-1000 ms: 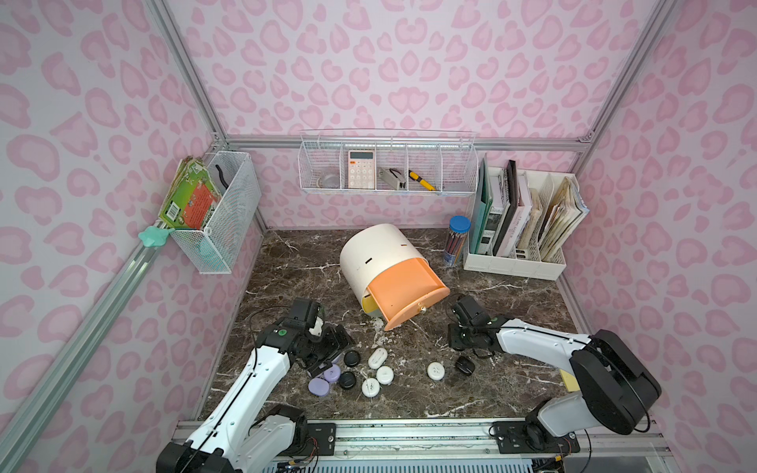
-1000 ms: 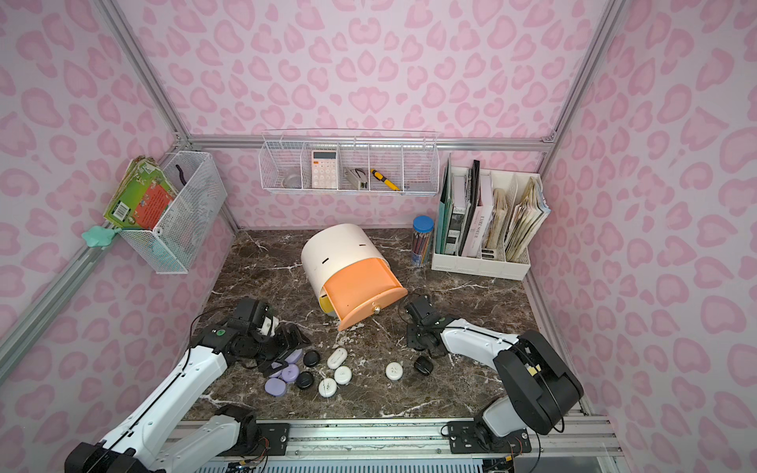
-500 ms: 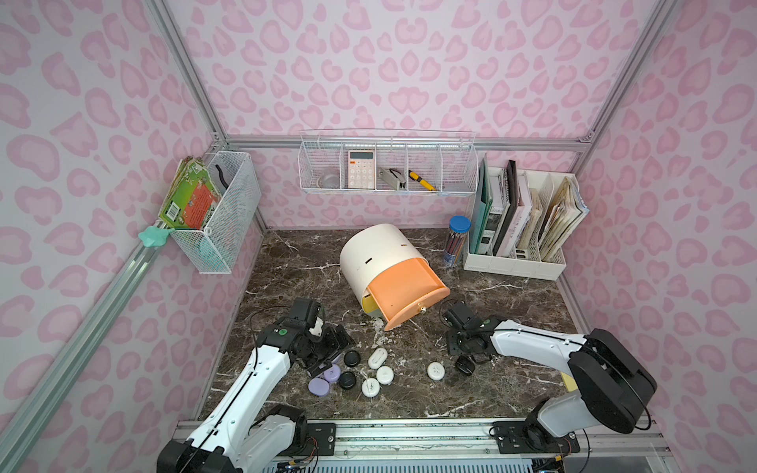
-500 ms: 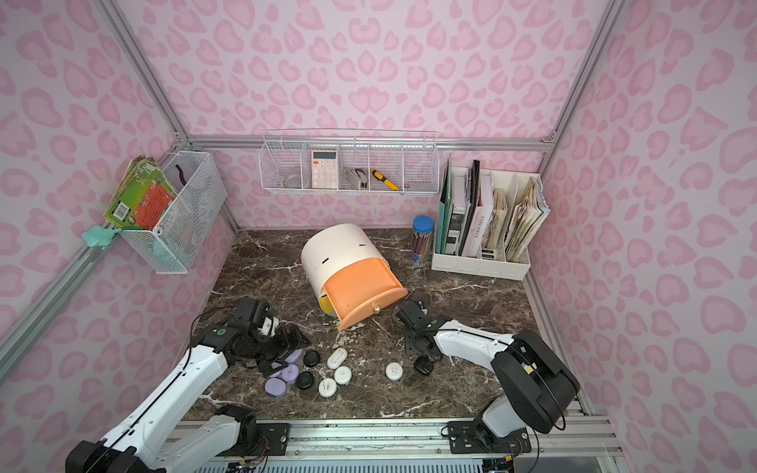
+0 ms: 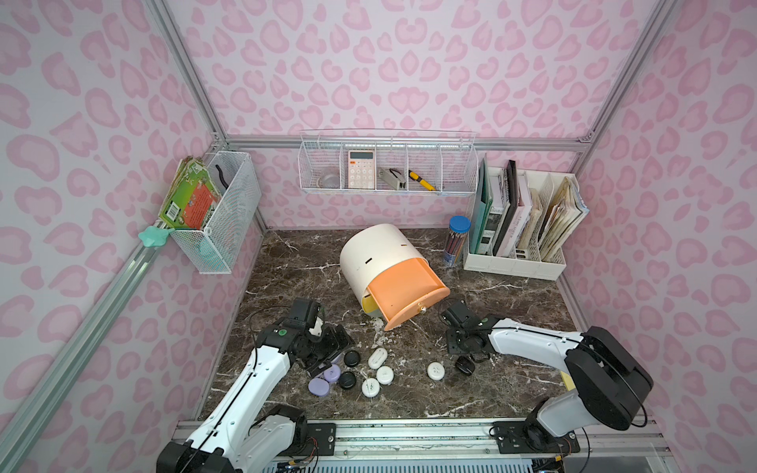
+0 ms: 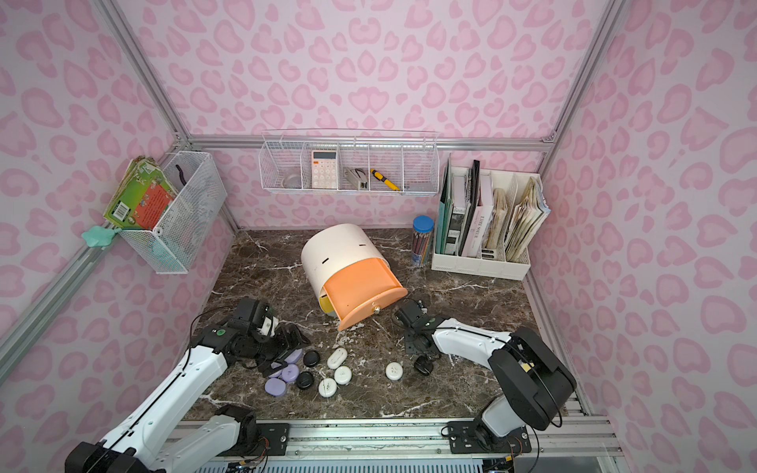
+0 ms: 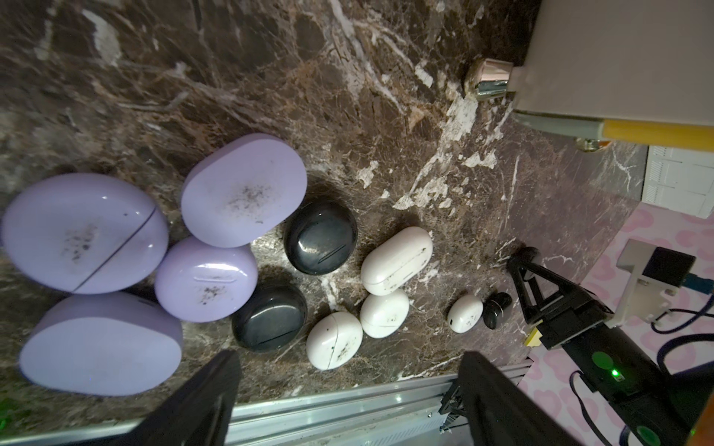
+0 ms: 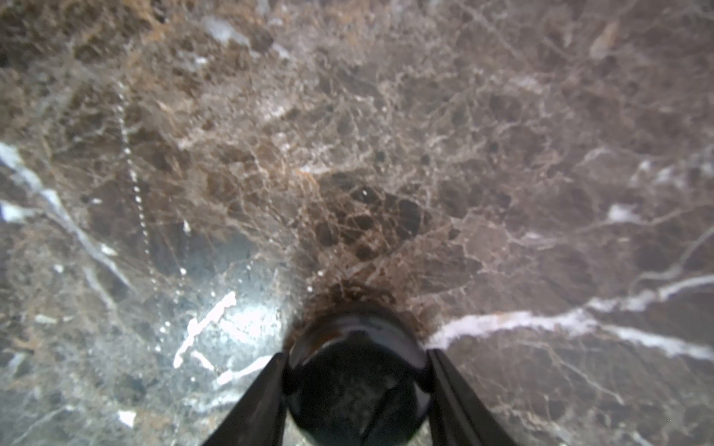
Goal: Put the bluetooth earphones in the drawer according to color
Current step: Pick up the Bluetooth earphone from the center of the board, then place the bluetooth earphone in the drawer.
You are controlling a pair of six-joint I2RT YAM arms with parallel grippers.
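The drawer point(image 5: 375, 252) is a white cabinet with its peach-orange front point(image 5: 405, 293) pulled out. My right gripper point(image 5: 462, 343) hangs just right of that front, close over the marble. It is shut on a black earphone case point(image 8: 357, 370) that is hidden in both top views. Another black case point(image 5: 465, 364) lies loose beside it. My left gripper point(image 7: 347, 401) stands open and empty above several lavender cases point(image 7: 243, 191). To their right lie two black cases point(image 5: 351, 358) and several white ones point(image 5: 385, 374).
A white file rack point(image 5: 516, 262) and a blue-lidded pencil tube point(image 5: 456, 241) stand at the back right. Wire baskets hang on the back wall point(image 5: 387, 168) and the left wall point(image 5: 221, 213). The metal rail point(image 5: 409, 434) runs along the table's front edge.
My right gripper has shifted a little left, toward the orange drawer front, with the black case in it. The left arm and the loose cases have not moved.
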